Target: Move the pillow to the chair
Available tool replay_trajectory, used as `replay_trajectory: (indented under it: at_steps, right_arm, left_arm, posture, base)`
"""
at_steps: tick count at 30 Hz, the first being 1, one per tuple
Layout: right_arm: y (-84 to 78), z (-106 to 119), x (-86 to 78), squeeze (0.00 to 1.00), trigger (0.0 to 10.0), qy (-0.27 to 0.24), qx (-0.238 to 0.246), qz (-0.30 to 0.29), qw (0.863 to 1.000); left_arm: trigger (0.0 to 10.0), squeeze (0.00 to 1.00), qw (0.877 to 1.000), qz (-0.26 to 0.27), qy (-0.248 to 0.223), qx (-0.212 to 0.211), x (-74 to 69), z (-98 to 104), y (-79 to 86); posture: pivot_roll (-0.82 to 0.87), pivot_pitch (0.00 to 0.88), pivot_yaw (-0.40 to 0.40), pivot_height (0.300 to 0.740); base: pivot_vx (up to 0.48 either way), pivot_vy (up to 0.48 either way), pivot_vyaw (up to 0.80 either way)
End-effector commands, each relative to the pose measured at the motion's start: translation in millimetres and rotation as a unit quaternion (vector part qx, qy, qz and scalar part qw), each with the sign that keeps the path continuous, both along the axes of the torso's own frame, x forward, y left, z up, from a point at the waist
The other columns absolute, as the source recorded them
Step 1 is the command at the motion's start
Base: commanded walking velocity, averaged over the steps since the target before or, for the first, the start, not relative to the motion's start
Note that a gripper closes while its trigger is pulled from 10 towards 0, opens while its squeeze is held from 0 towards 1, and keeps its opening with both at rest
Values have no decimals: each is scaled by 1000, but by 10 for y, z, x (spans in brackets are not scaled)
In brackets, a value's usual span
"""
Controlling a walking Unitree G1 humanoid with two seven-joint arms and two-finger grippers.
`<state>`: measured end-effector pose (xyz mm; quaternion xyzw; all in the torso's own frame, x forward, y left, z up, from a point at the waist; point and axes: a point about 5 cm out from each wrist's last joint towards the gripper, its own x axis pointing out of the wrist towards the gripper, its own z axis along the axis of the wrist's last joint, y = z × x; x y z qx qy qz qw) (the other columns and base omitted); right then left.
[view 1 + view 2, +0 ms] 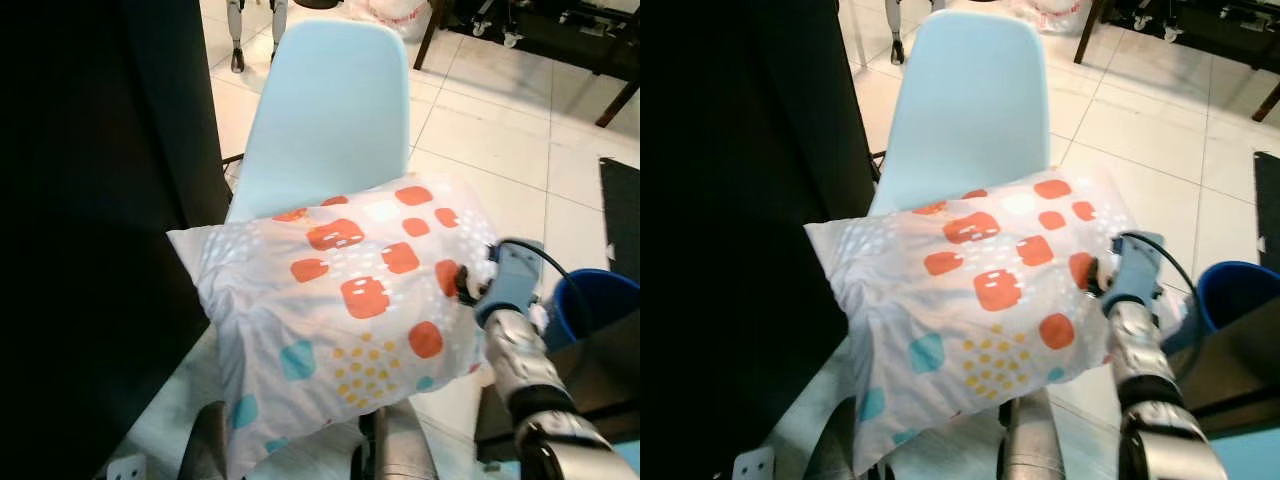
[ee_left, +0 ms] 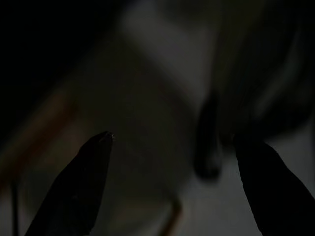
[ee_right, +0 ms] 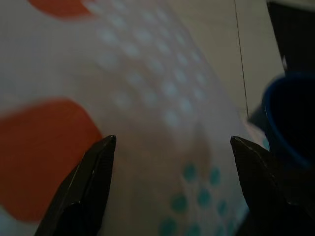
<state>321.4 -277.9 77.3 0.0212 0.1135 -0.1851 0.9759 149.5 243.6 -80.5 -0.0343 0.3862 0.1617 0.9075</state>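
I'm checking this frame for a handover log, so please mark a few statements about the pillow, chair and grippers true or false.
1. The pillow has orange and teal patches. True.
2. The chair is dark red. False: it is light blue.
3. The right gripper is at the pillow's side. True.
4. A blue container stands on the robot's left. False: it is on its right.
5. The floor is carpeted. False: it is pale tile.

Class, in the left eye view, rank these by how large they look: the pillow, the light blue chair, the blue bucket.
1. pillow, though nearest the camera, which enlarges it
2. light blue chair, partly covered by the pillow
3. blue bucket, cut off by the edge
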Motion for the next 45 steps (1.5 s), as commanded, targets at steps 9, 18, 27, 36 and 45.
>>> replay_trajectory:
  at_steps: [9, 18, 27, 36, 45]
  right_arm:
    - [135, -610, -527, 0, 10000, 30, 307, -51, 950]
    - [567, -682, -551, 0, 10000, 24, 453, 65, 889]
    - [746, -795, -542, 0, 10000, 83, 457, 89, 881]
    - [1198, -643, -280, 0, 0, 66, 477, 172, 859]
    - [1386, -621, -207, 0, 0, 80, 450, 201, 866]
  left_arm:
    - [10000, 0, 991, 22, -104, 80, 300, 412, 562]
    - [10000, 0, 993, 7, -96, 74, 272, 359, 481]
    - [10000, 0, 996, -2, -63, 56, 127, 213, 334]
    - [10000, 0, 997, -2, -59, 53, 96, 186, 299]
    - [10000, 0, 997, -3, -61, 53, 99, 184, 281]
  posture:
    - [-28, 215, -75, 587]
    - [-17, 215, -62, 587]
    - [-8, 209, -56, 587]
    - [20, 202, -61, 587]
    - [30, 193, -71, 587]
  base:
    - [0, 0, 0]
    - [0, 0, 0]
    - [0, 0, 0]
    - [0, 0, 0]
    - [0, 0, 0]
